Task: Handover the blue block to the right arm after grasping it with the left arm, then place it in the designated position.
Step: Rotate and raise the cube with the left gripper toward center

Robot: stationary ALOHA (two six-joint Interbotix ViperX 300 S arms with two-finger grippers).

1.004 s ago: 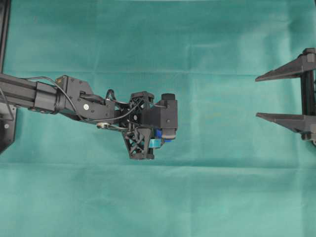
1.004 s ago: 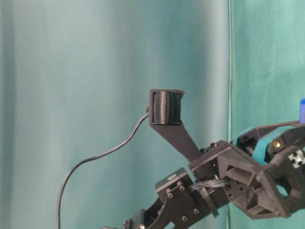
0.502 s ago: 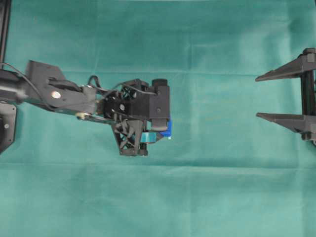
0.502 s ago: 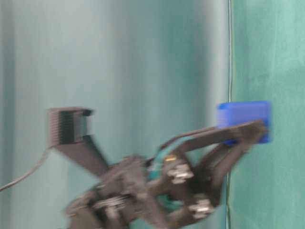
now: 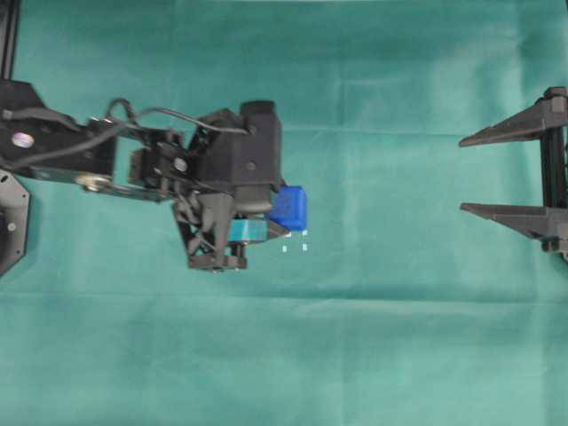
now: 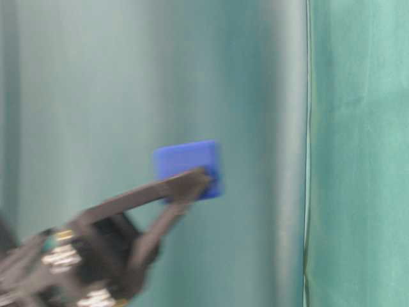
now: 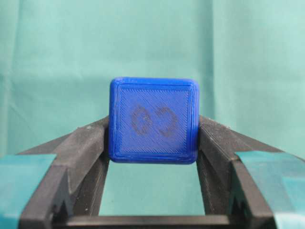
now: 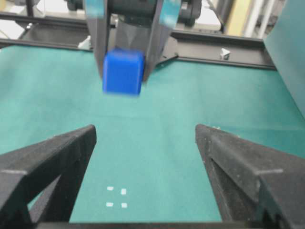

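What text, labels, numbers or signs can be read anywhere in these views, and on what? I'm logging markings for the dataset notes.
No readable text in any view.
Blue block: a faint dark mark on the face toward the left wrist camera, two rounded smudges, not legible as letters or digits.
Green cloth: four tiny white marks in a small square, no writing.
Left gripper fingers: plain teal tape, no print.

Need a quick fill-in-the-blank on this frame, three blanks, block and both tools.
1. The blue block is pinched between the fingers of the ____ tool.
2. The right tool has its jaws ____ and holds nothing.
3. The four white marks lie on the ____ cloth.

Missing words: left; open; green
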